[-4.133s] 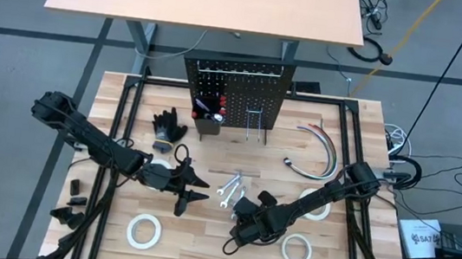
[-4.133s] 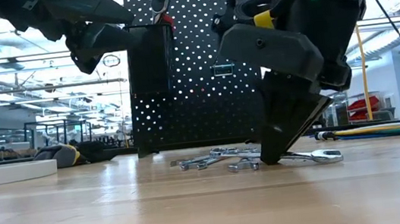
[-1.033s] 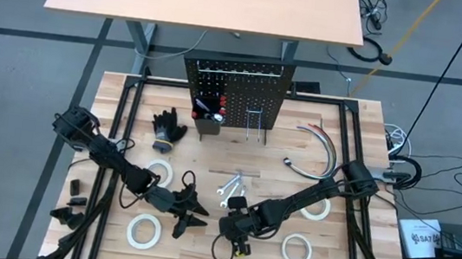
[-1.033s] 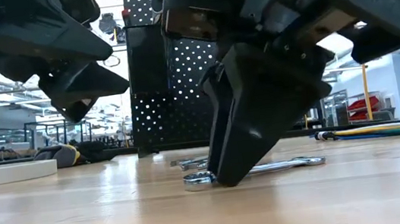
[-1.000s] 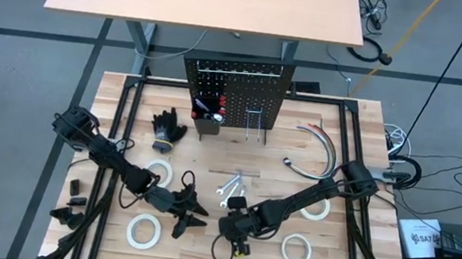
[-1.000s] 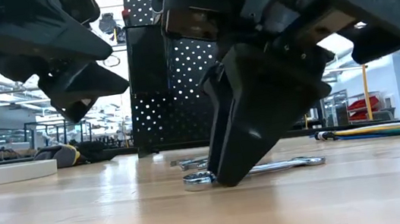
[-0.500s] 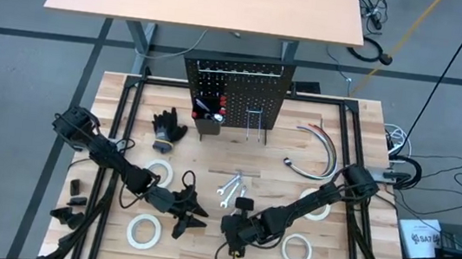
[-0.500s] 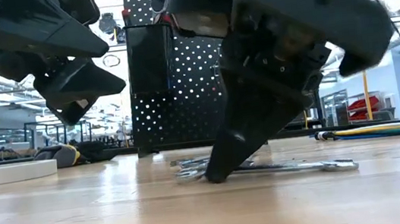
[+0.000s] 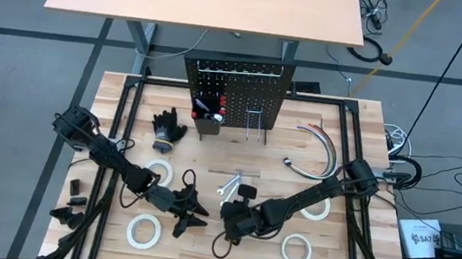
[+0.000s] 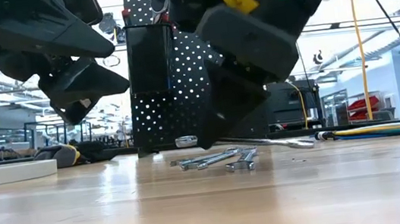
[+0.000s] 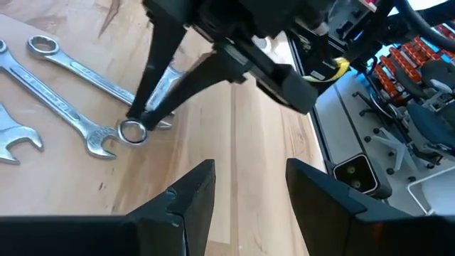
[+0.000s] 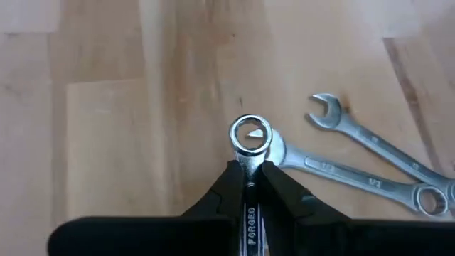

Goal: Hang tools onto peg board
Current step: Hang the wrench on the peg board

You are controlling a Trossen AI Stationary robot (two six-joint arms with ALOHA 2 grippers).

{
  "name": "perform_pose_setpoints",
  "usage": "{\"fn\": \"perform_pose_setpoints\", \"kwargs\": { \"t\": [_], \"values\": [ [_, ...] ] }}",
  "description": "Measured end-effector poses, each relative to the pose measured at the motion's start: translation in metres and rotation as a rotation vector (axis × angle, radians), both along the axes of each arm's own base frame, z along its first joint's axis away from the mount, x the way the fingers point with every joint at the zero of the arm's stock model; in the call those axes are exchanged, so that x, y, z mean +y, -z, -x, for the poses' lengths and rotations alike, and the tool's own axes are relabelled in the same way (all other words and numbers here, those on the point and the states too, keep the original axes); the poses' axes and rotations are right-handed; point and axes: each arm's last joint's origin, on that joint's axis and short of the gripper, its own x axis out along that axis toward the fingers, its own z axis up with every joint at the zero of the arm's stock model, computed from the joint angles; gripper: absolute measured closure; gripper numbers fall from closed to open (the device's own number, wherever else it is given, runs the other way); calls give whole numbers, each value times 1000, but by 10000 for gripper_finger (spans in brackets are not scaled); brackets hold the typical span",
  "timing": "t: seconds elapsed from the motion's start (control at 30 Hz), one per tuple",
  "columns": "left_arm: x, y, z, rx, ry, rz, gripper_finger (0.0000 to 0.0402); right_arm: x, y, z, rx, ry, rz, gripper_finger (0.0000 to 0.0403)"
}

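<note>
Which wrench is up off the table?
The wrench pinched in the right gripper is the one. It hangs above the wood with its ring end poking out past the fingertips, while the other wrenches lie flat on the table.

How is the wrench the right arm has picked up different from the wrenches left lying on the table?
The held wrench is clamped between the shut fingers of the right end effector; the loose wrenches are touched by nothing. The held wrench is lifted off the table in the low view, while the loose wrenches lie flat on the wood. The held wrench shows its ring end forward; one loose wrench shows an open end. All are slim silver metal.
</note>
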Motion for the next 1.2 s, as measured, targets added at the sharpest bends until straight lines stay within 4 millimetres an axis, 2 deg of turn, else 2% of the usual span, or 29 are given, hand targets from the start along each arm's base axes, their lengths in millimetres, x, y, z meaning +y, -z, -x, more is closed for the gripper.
{"fn": "perform_pose_setpoints", "kwargs": {
  "t": [0.13,0.3,0.47,0.7,0.97,1.2],
  "values": [
    [5,0,-3,13,-40,51,226,0,-3,-1,-13,2,-15,382],
    [28,15,-8,130,-280,325,226,-1,-10,-1,-52,37,-35,382],
    [38,17,-13,150,-283,519,226,0,-17,-2,-87,48,-51,382],
    [49,21,-15,187,-320,540,226,1,-21,-5,-126,45,-67,382],
    [49,20,-15,192,-301,538,226,1,-24,-7,-153,30,-65,382],
    [49,18,-16,163,-283,531,226,-8,-25,-13,-170,29,-45,382]
  ]
}}
